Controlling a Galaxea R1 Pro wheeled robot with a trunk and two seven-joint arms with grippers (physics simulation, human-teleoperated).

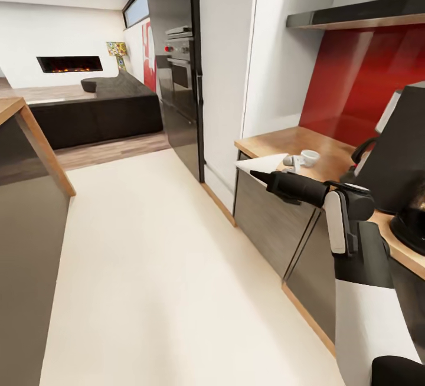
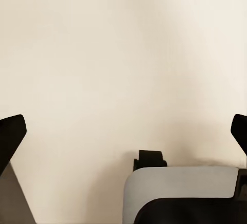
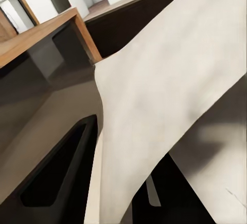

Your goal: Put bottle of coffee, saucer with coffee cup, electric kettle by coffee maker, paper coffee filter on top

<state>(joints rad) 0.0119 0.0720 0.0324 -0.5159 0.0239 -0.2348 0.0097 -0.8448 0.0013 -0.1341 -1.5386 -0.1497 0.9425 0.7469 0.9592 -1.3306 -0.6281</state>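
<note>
My right gripper (image 1: 260, 174) reaches toward the wooden countertop (image 1: 277, 141), shut on a white paper coffee filter (image 1: 262, 163). In the right wrist view the filter (image 3: 164, 95) spreads wide between the dark fingers (image 3: 56, 183). A white coffee cup (image 1: 310, 157) stands on the counter just beyond the filter. The tall black coffee maker (image 1: 396, 156) sits further right along the counter. A dark round object (image 1: 413, 223) lies in front of it, cut by the frame edge. My left gripper (image 2: 123, 131) hangs open over pale floor.
A tall black oven and fridge unit (image 1: 177, 79) stands left of the counter. A dark shelf (image 1: 354, 17) hangs above the red backsplash. A wooden-topped island (image 1: 23, 138) bounds the left side, with wide pale floor (image 1: 153, 268) between. A dark sofa (image 1: 112, 108) sits far back.
</note>
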